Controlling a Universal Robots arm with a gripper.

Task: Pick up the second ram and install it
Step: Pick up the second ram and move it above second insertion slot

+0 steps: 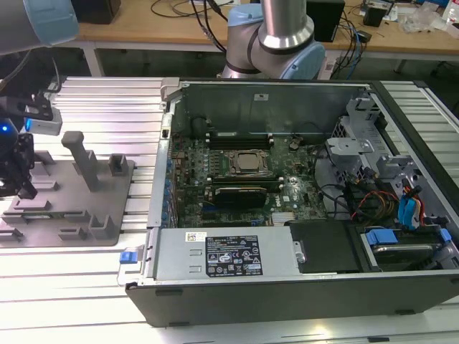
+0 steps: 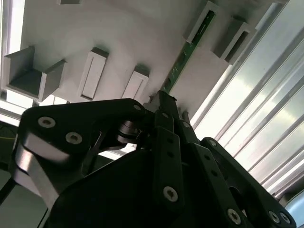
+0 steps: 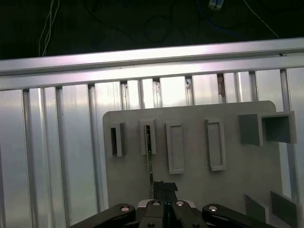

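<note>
the gripper (image 3: 165, 186) has its two black fingers drawn narrow, nearly together, closed on the near end of the second ram (image 3: 150, 164). the thin green stick stands on its edge and runs straight ahead from the fingertips, its far end sitting in a raised grey slot block (image 3: 147, 137). in the second wrist view the same green edge (image 2: 179, 64) leads away from the gripper (image 2: 164, 100) into that block. all this rests on the grey fixture plate (image 3: 228, 190), with more empty slot blocks beside the ram's. beyond the plate lies the ribbed aluminium table (image 3: 61, 142). in the exterior view the gripper (image 1: 26, 190) hangs over the plate (image 1: 68, 188), and the open computer case (image 1: 287, 294) sits well apart, toward the exterior view's right.
</note>
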